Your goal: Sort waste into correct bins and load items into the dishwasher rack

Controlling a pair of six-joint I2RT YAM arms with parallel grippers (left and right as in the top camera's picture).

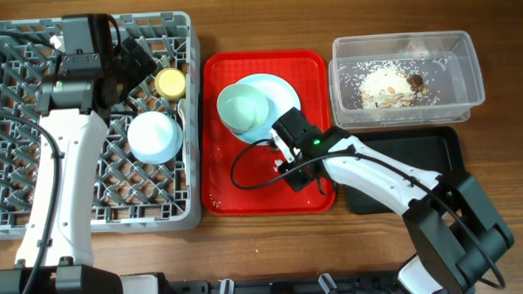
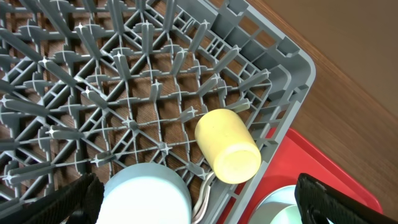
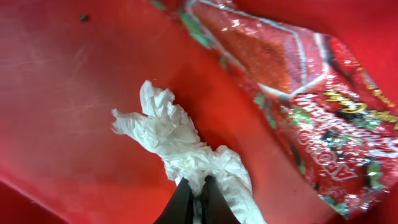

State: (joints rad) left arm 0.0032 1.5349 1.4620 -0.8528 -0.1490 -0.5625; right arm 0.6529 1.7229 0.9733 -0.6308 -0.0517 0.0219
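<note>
1. Your right gripper (image 3: 198,200) sat low over the red tray (image 3: 56,93). Its fingers were drawn together, pinching one end of the crumpled white tissue (image 3: 177,140). The rest of the tissue lay spread on the tray floor.
2. The red-and-white printed wrapper (image 3: 311,118) lay flat on the same tray, just beside the tissue. You could not tell whether the two touched.
3. On the far half of that tray, the pale green-blue bowl (image 1: 244,106) stood upright on the light blue plate (image 1: 280,92) and covered its left part.
4. Your left gripper (image 1: 143,57) hung over the far right corner of the grey dishwasher rack (image 1: 158,194). Its fingers (image 2: 74,199) were spread wide with nothing held between them.
5. The small yellow cup (image 2: 227,146) sat tilted among the pegs in that corner, close to the rack's right wall.
6. A pale round bowl-like piece (image 1: 153,136) sat in the rack near the cup. A white utensil (image 1: 184,113) lay between it and the right wall, but you could not tell whether it was the fork or the spoon.
7. The clear plastic tub (image 1: 472,65) stood to the right of the red tray and held the white rice-like scraps with brown bits (image 1: 386,83).
8. The black tray (image 1: 436,148) lay on the near side of the tub, partly under your right arm.
</note>
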